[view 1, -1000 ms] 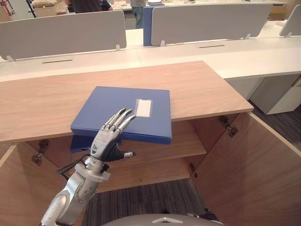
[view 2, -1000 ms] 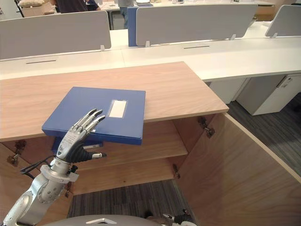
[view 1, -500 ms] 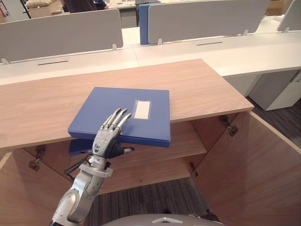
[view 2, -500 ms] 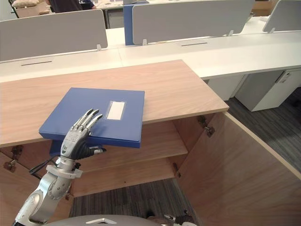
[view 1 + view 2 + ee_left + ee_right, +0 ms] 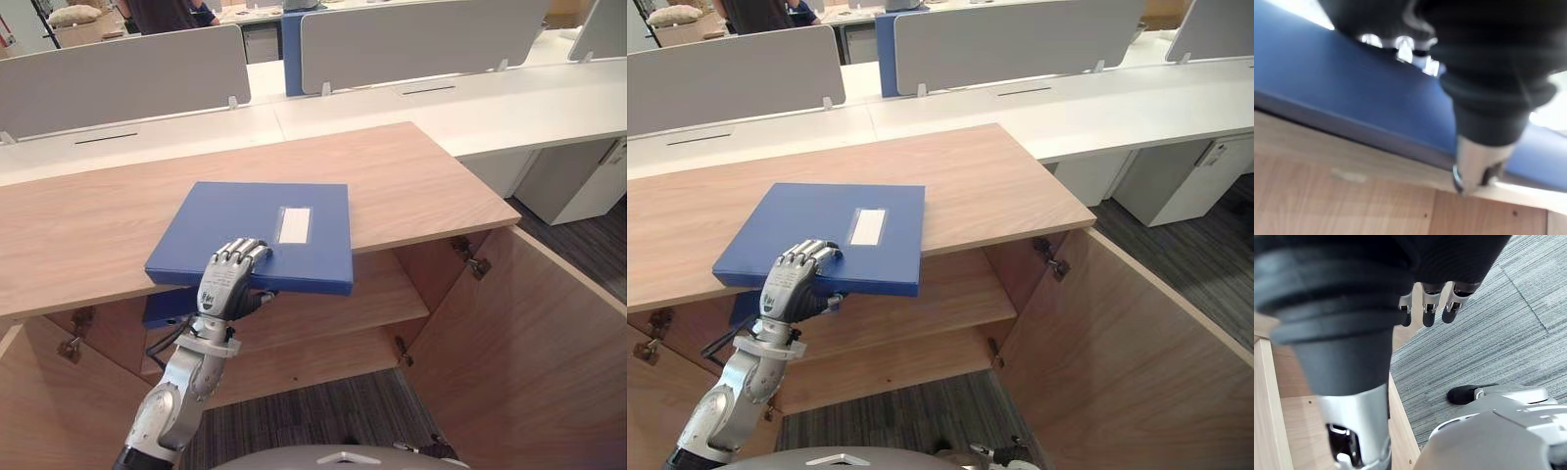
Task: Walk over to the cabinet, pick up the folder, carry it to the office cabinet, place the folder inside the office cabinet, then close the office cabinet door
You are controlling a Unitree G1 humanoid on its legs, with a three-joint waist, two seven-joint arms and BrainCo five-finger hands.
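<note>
A blue folder (image 5: 255,230) with a white label lies flat on the wooden cabinet top (image 5: 411,176), its near edge hanging over the front. My left hand (image 5: 223,284) is at that near edge, fingers curled down onto the cover and thumb under the edge, pinching the folder. In the left wrist view the blue folder (image 5: 1352,98) runs just past the dark cover, with the thumb (image 5: 1476,161) below it. My right hand (image 5: 1432,308) hangs low over grey carpet with its fingers straight and nothing in it.
Both cabinet doors stand open: the right door (image 5: 529,343) swings toward me, the left door (image 5: 39,411) at the lower left. Inside are a shelf (image 5: 382,294) and another blue item (image 5: 162,305). White desks with grey screens (image 5: 127,73) stand behind.
My left hand's fingers, straight over the folder before, have curled down onto its near edge. The view has shifted slightly; the folder has stayed put.
</note>
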